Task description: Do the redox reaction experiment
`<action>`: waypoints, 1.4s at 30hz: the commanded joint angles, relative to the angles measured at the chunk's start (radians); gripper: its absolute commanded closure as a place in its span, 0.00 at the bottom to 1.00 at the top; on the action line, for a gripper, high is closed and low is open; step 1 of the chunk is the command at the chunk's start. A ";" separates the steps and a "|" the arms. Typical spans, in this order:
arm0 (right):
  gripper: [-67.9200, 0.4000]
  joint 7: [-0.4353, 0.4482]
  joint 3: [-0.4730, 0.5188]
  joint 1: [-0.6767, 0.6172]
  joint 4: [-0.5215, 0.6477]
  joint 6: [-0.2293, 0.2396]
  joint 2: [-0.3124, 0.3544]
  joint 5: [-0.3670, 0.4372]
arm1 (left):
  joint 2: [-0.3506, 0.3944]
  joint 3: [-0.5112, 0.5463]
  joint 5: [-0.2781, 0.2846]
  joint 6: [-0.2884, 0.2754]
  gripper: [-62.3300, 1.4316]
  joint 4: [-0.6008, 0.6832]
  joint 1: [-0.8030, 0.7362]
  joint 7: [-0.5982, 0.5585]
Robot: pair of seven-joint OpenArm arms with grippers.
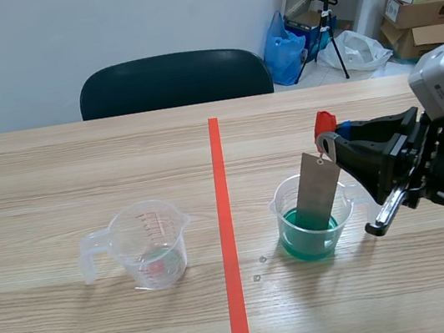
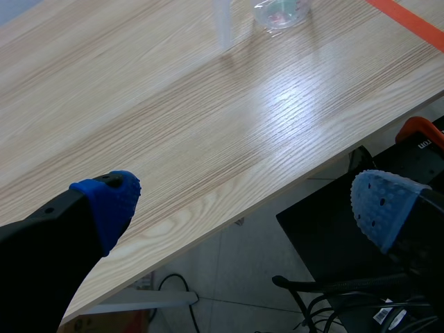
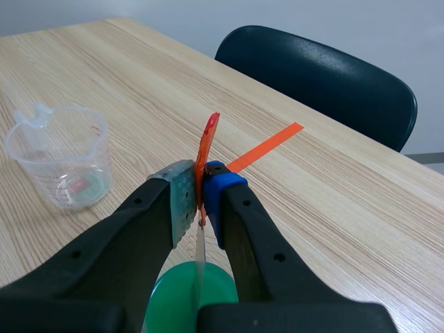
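Broadly, the pale wood-grain table (image 1: 55, 176) filled the scene view, with a dark padded chair (image 1: 174, 79) at its far edge and an orange-red tape line (image 1: 226, 216) down the middle.

The right gripper (image 1: 338, 141) came in from the right above the table. The scene view showed it side-on only. The right wrist view showed its two fingers clamped on a small red plastic clip (image 3: 210, 132).

The left gripper (image 2: 246, 201) did not appear in the scene view. Its own wrist view showed the blue pads spread wide with nothing between them, beyond the table's edge and above the floor.

Left of the tape stood a clear plastic measuring cup with red markings (image 1: 152, 245), holding a shallow layer of clear liquid. Right of the tape, below the right gripper, stood a clear plastic beaker of green liquid (image 1: 309, 237).

A flat grey metal strip (image 1: 317, 189) hung tilted from the clip, with its lower end dipped in the green liquid. The scene view showed its broad face, and the right wrist view showed it edge-on.
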State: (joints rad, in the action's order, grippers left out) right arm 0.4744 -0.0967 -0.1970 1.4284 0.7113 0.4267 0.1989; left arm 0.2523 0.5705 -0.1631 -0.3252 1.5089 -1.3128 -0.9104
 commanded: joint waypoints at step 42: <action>0.97 0.030 -0.006 0.017 0.003 -0.003 0.011 0.011 | -0.002 0.006 0.009 -0.002 0.00 0.010 0.003 -0.017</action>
State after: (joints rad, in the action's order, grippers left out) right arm 0.4866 -0.1024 -0.1970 1.4284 0.7113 0.4267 0.1978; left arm 0.2523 0.5705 -0.1631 -0.3252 1.5089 -1.3128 -0.9104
